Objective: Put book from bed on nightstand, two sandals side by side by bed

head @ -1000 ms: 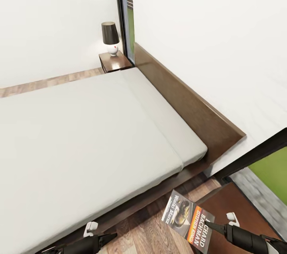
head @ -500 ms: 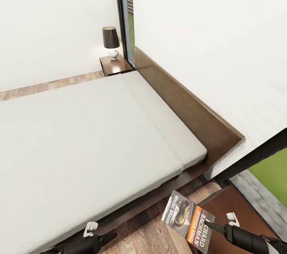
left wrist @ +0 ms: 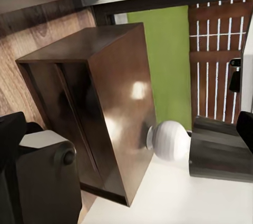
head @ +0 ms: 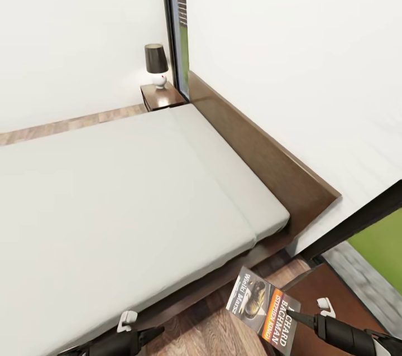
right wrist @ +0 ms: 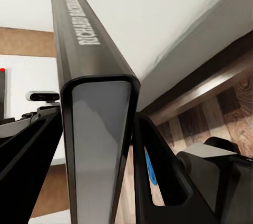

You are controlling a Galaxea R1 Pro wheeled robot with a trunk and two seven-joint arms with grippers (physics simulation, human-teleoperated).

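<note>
Orange-banded book (head: 264, 303) in right hand (head: 298, 320)

The book (head: 263, 303) reads "BACHMAN", "STEPHEN KING"; spine "RICHARD BACHMAN".

The far nightstand (head: 162, 96) and its lamp (head: 157, 64) look smaller as the camera moves.

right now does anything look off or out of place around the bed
Only the book: it is off the bed, clamped in the right gripper and held tilted above the wood floor beside the near nightstand. Nothing looks spilled or damaged.
</note>
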